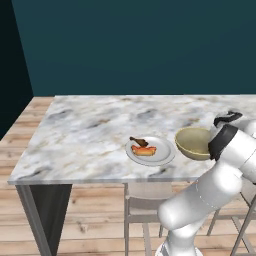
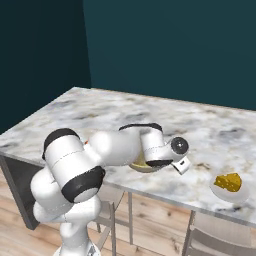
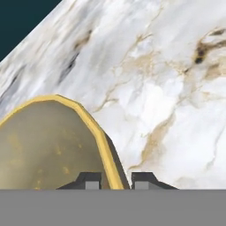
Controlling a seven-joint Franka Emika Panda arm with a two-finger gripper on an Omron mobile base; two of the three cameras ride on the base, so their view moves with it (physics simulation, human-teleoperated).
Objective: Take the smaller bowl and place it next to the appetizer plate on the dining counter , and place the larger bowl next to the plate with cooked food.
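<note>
So the dining counter [image 1: 85, 135] takes up most of the room, a long marble slab with grey and tan veins, open underneath with a grey chair [image 1: 142, 205] tucked under its near edge. Next biggest thing on it is the larger bowl [image 1: 194, 143], tan with a yellowish rim, sitting just to the right of the plate with cooked food [image 1: 150, 151] and looking tipped a bit toward the arm; inside it's bare as far as I can see, just a mottled tan wall. The gripper [image 3: 115, 181] has its two fingers pinched on the bowl's rim, one tip inside and one outside, which the hand view shows really clearly. That plate is wide and flat, with a reddish sausage in a bun [image 1: 144, 149] and a dark brown piece behind it. Way off to the other side, near the counter's front edge, the little appetizer plate [image 2: 229, 193] holds a lump of yellow-orange food [image 2: 228, 181]. From the right base view the bowl is mostly hidden behind the robot's forearm, only a sliver of tan poking out, and I can't tell if it's resting on the marble or held just above.
</note>
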